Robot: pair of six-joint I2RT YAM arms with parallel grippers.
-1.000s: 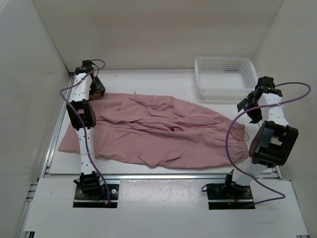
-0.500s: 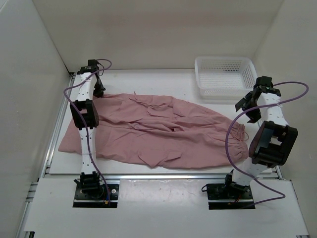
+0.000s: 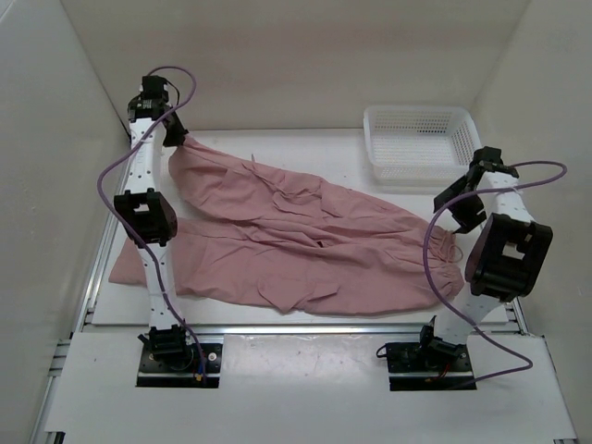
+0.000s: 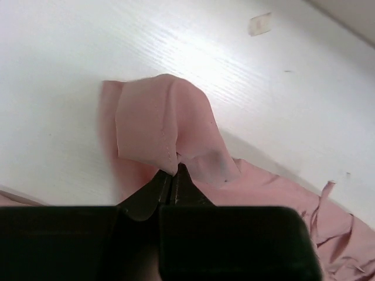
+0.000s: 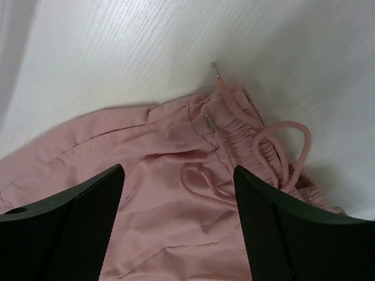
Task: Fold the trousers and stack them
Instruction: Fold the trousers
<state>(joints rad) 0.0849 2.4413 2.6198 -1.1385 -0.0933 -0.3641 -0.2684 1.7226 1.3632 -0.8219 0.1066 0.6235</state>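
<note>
The trousers (image 3: 305,245) are shown spread across the worktop (image 3: 277,139), one leg end being raised at the far-left corner, pinched between the closed jaws of the left gripper (image 4: 173,175), while the right gripper (image 5: 177,171) is held above the waist, jaws wide.

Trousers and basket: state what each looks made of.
Trousers: thin woven cloth, probably light cotton or a blend, matte dusty pink. It creases finely and puckers at the gathered waist. Basket: likely white moulded plastic, since its open-mesh walls stand rigid and even.
</note>
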